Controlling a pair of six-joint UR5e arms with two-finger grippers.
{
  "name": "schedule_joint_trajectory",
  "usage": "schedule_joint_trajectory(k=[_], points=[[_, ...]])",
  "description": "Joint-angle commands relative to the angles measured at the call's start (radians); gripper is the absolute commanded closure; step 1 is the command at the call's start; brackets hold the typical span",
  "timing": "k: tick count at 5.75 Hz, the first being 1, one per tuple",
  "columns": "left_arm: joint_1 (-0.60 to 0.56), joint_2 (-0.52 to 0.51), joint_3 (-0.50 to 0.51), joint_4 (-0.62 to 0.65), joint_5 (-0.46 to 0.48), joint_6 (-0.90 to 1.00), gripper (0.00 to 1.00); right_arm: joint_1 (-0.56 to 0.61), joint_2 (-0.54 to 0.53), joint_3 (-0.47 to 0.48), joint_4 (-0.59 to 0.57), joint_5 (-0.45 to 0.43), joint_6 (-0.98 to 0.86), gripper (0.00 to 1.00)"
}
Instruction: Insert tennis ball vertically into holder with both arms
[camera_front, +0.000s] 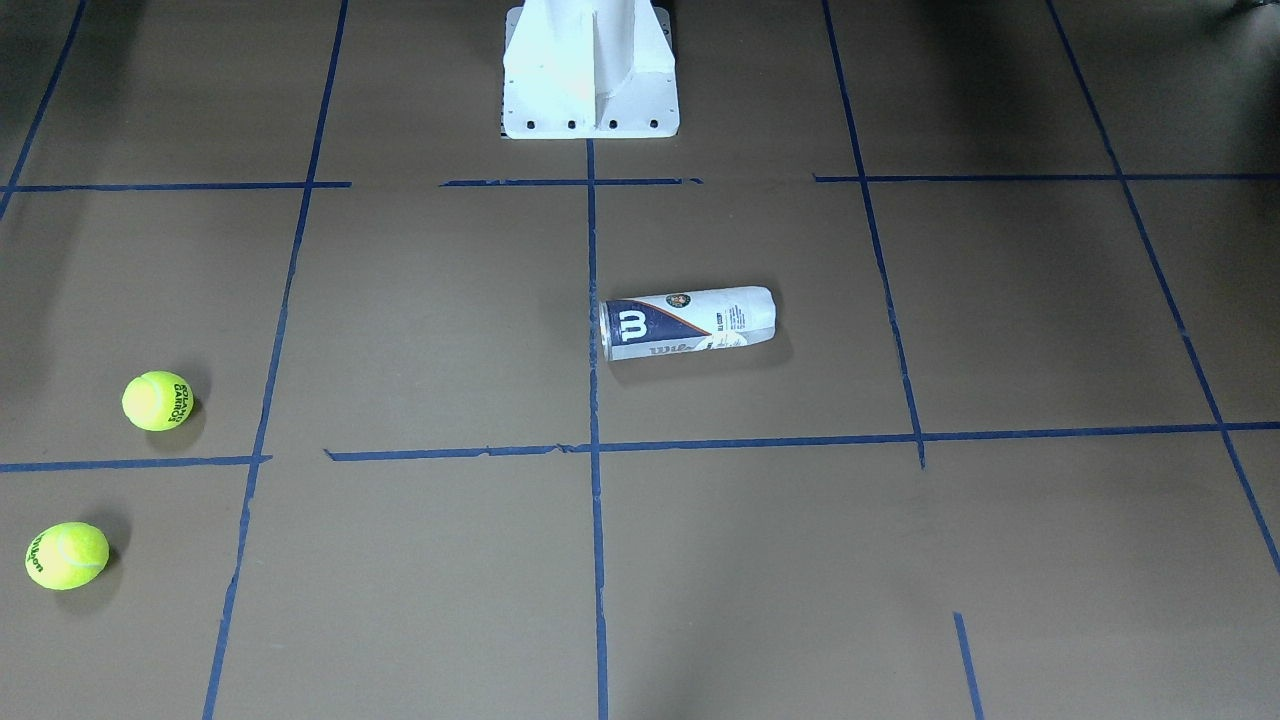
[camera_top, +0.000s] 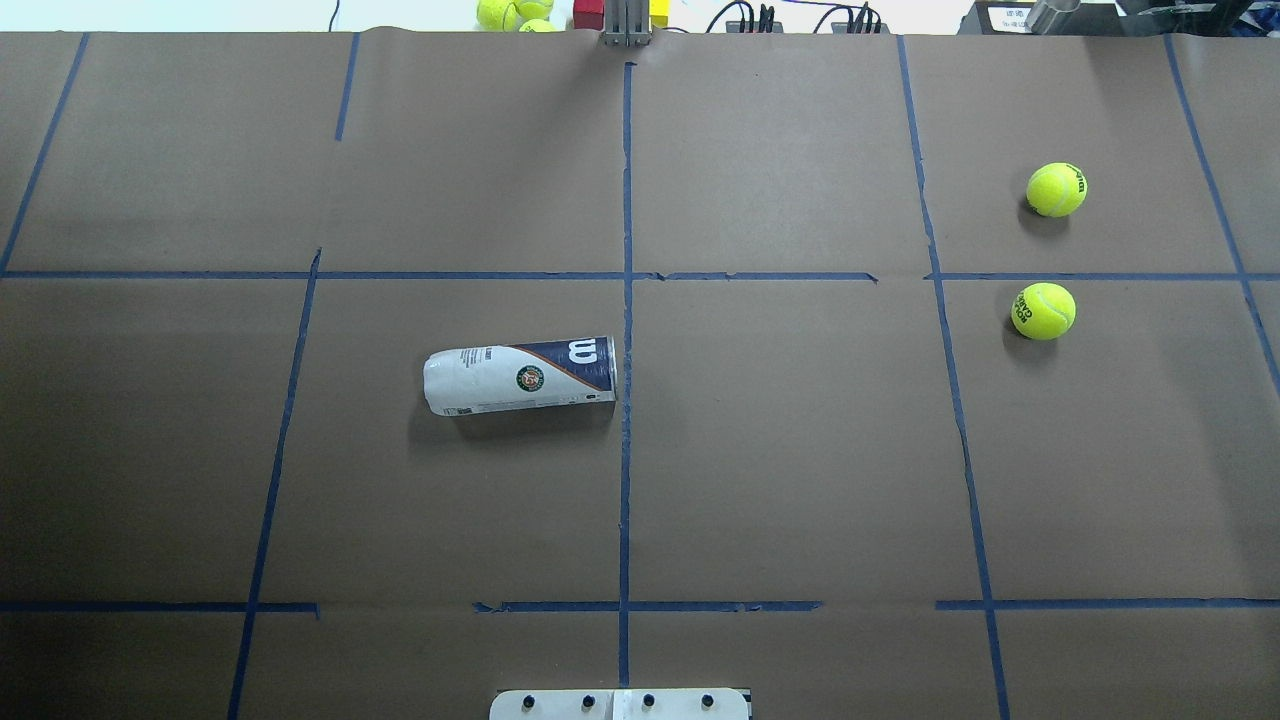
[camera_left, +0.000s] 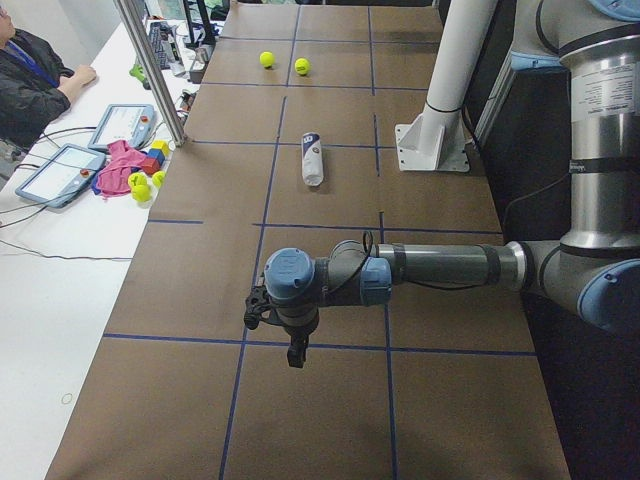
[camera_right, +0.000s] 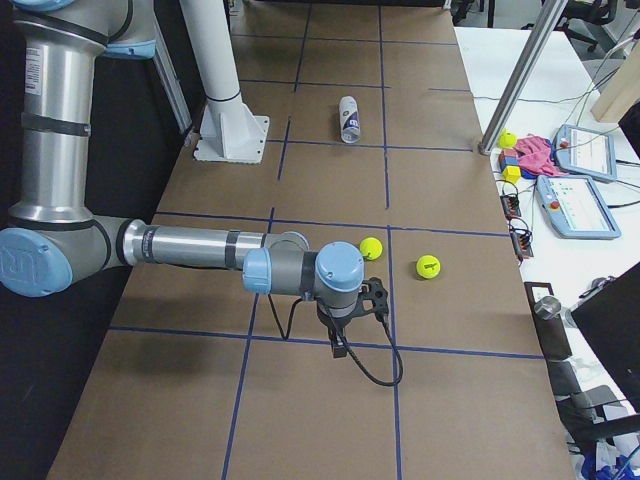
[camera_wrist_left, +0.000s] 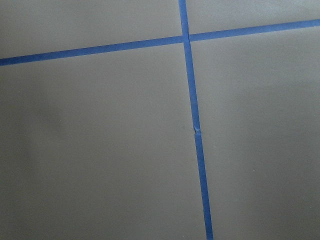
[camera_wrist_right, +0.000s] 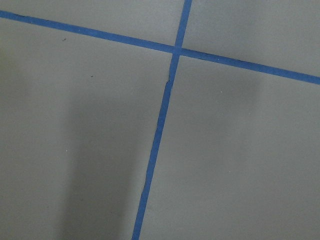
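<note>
The clear plastic, navy-labelled tennis-ball tube (camera_top: 520, 377) is lying sideways at the middle of the brown desk (camera_top: 800, 450), risking rolling away if nudged off-centre. Whether the left end effector (camera_left: 296, 352) and right end effector (camera_right: 340, 345) are spread, I cannot tell.

Blue tape (camera_top: 625, 450) grids the brown table (camera_top: 800, 450); 2 tablets (camera_left: 58, 172), perhaps teach pendants, lie near an operator (camera_left: 30, 80).

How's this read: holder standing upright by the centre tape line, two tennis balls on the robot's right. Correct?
No: the holder lies on its side, not upright, per the overhead exterior view. It is by the centre tape line, with the far tennis ball and near tennis ball on the robot's right.
</note>
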Motion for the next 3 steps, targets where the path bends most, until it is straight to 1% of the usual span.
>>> schedule_joint_trajectory(k=[1, 2, 3], points=[[0.002, 0.0, -0.015, 0.002, 0.005, 0.0, 0.0, 0.0, 0.0, -0.001, 0.0, 0.0, 0.0, 0.0], [0.015, -0.002, -0.028, 0.002, 0.006, 0.0, 0.0, 0.0, 0.002, 0.001, 0.0, 0.0, 0.0, 0.0], [0.038, -0.017, -0.031, 0.0, 0.032, -0.003, 0.0, 0.0, 0.002, 0.001, 0.0, 0.0, 0.001, 0.0]])
